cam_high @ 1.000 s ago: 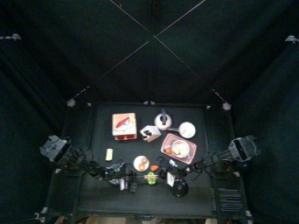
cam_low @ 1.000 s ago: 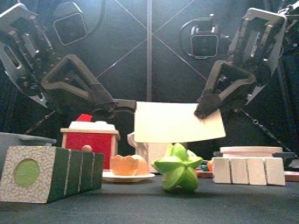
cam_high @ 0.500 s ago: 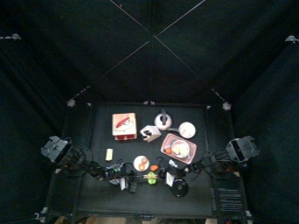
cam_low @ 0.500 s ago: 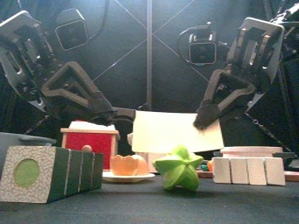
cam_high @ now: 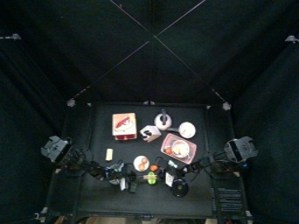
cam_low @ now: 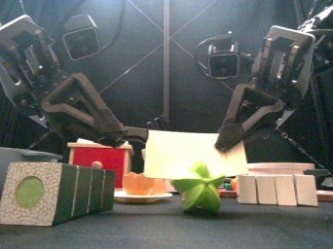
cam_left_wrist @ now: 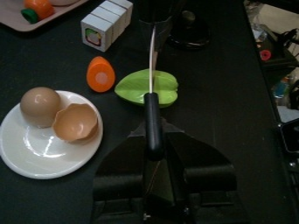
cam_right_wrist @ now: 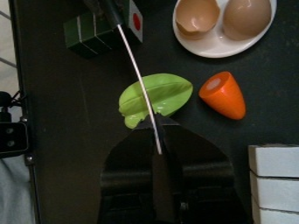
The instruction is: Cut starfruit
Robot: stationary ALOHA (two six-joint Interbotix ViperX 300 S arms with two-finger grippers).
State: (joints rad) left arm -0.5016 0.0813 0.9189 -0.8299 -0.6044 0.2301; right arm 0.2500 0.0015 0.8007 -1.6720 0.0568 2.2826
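The green starfruit (cam_low: 198,187) lies on the black table near its front, also seen in the top view (cam_high: 152,178). My left gripper (cam_left_wrist: 149,140) is shut on a black-handled knife (cam_left_wrist: 149,109) whose thin blade reaches over the starfruit (cam_left_wrist: 149,86). My right gripper (cam_right_wrist: 158,153) is shut on a flat cream blade (cam_right_wrist: 138,83), seen edge-on across the starfruit (cam_right_wrist: 156,98). From the front this blade (cam_low: 189,154) hangs broad behind the fruit, with the right gripper (cam_low: 232,131) at its upper right corner.
A white plate (cam_left_wrist: 24,140) with egg shells and an orange piece (cam_left_wrist: 101,73) sit beside the starfruit. White blocks (cam_low: 276,188) stand front right, a green-and-black box (cam_low: 53,193) front left, a red box (cam_low: 97,160) behind.
Both arms have come down a little, and the cream blade hangs lower behind the starfruit. The starfruit has stayed in place.
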